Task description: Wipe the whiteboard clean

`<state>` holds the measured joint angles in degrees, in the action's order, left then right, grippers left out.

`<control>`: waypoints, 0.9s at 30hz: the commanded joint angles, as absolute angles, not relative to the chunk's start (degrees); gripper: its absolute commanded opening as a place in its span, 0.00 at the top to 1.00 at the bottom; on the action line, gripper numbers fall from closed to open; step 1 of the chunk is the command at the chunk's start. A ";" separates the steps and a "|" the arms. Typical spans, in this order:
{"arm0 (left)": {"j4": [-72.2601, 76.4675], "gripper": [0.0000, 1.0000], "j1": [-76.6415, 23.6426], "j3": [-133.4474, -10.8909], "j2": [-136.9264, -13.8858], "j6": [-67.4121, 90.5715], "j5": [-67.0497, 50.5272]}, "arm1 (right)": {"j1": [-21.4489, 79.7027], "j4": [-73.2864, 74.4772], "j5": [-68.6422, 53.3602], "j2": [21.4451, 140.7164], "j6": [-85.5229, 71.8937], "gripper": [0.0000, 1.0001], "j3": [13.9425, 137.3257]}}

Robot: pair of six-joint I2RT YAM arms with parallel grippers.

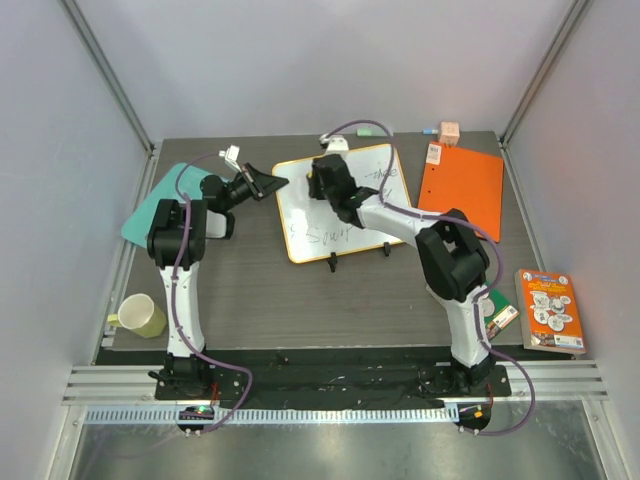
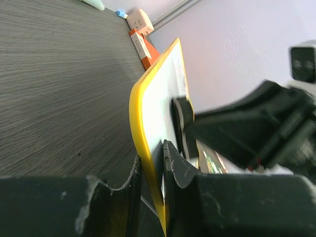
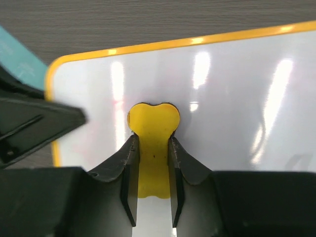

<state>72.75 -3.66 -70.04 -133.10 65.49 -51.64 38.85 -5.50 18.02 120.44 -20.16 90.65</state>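
Note:
The whiteboard [image 1: 300, 218] lies mid-table, white with an orange-yellow rim, with black scribbles [image 1: 326, 236] on its lower part and its upper right. My left gripper [image 1: 270, 187] is shut on the board's left rim; in the left wrist view its jaws [image 2: 150, 160] pinch the yellow edge [image 2: 142, 106]. My right gripper [image 1: 319, 181] is shut on a yellow eraser [image 3: 153, 126] and presses it on the white surface [image 3: 237, 94] near the board's upper left corner. The right arm also shows in the left wrist view [image 2: 242, 128].
An orange folder [image 1: 462, 178] lies right of the board, with small boxes [image 1: 449, 131] behind it. A teal sheet [image 1: 158, 198] lies under the left arm. A yellow-green mug [image 1: 140, 316] stands front left. A book [image 1: 550, 310] lies at the right edge.

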 commanded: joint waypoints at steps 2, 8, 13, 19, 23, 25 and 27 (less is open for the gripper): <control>85.17 1.00 -5.01 -71.19 -132.19 60.91 -56.07 | 27.52 3.52 23.38 114.98 -22.76 0.99 81.13; 85.17 1.00 -5.01 -71.19 -132.10 60.82 -56.07 | 19.70 4.75 25.32 111.80 -24.69 0.99 75.07; 85.17 1.00 -5.01 -71.28 -132.27 60.91 -56.07 | 18.37 5.01 21.19 110.48 -24.43 0.99 72.86; 85.17 1.00 -5.01 -71.28 -132.01 60.91 -56.25 | 16.44 5.63 17.68 109.78 -23.73 0.99 71.02; 85.17 1.00 -5.01 -71.19 -131.49 61.00 -56.60 | 16.26 6.15 11.09 110.21 -22.33 0.99 70.49; 85.17 1.00 -5.01 -70.67 -130.70 60.91 -56.69 | 16.08 6.50 10.63 110.04 -22.32 0.99 69.35; 85.17 1.00 -5.01 -70.49 -130.61 60.82 -56.51 | 15.73 6.68 10.46 109.34 -23.11 0.99 67.60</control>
